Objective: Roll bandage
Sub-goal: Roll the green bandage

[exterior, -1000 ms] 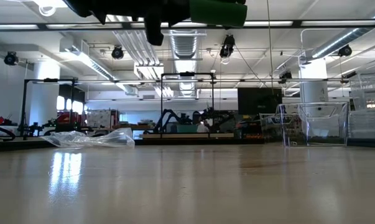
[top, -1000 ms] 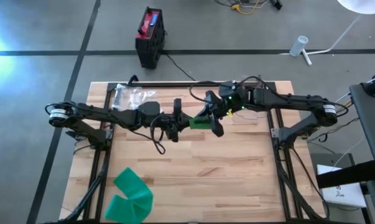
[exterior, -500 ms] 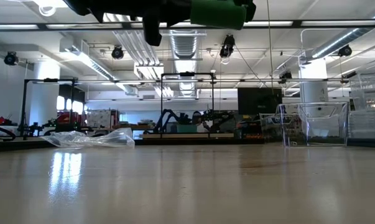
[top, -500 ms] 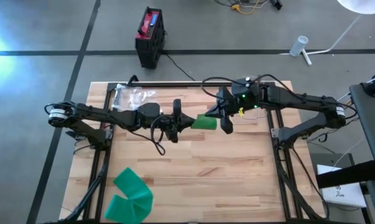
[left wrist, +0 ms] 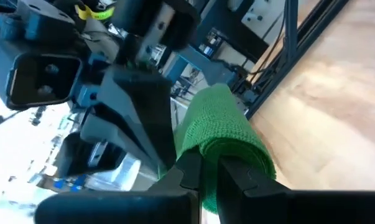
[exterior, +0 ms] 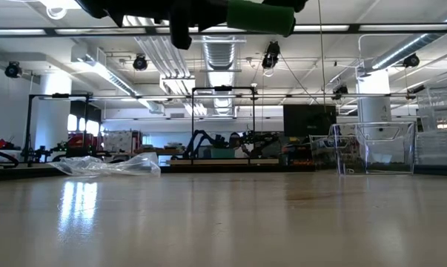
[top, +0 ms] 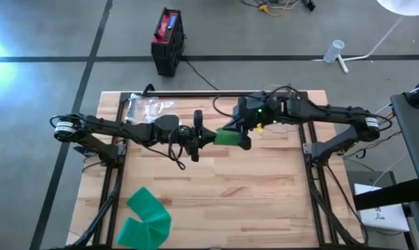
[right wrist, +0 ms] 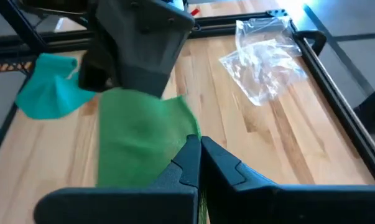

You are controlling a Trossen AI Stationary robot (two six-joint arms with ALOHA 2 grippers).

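Note:
A green bandage roll (top: 226, 137) hangs in the air over the middle of the wooden table (top: 265, 201), lying level between my two grippers. My left gripper (top: 208, 136) comes from the table's left and is shut on the roll's left end. My right gripper (top: 241, 139) comes from the right, slanting down, and is shut on the roll's right side. The low view shows the roll (exterior: 260, 16) high above the tabletop. The roll (left wrist: 221, 124) is in the middle of the left wrist view, and the right wrist view shows its broad green side (right wrist: 137, 137). My left gripper pinches the roll's end (left wrist: 227, 158) between its two shut fingers, coming level from the table's left, along the roll. The roll is lifted clear and lies about level. My right gripper pinches the bandage's edge (right wrist: 184, 127) between its two shut fingers, slanting down from the table's right. One layer or several, I cannot tell.
A crumpled clear plastic bag (top: 148, 107) lies at the table's far left. A second, teal-green bandage (top: 148, 217) lies loosely folded at the near left edge. On the floor beyond the far edge stands a black and red box (top: 169, 42). The table's middle and right are bare wood.
My right gripper drew back toward the table's right edge, then came back to the roll's right side. The roll stayed lifted between the grippers, held by my left gripper, whose wrist has rolled a little.

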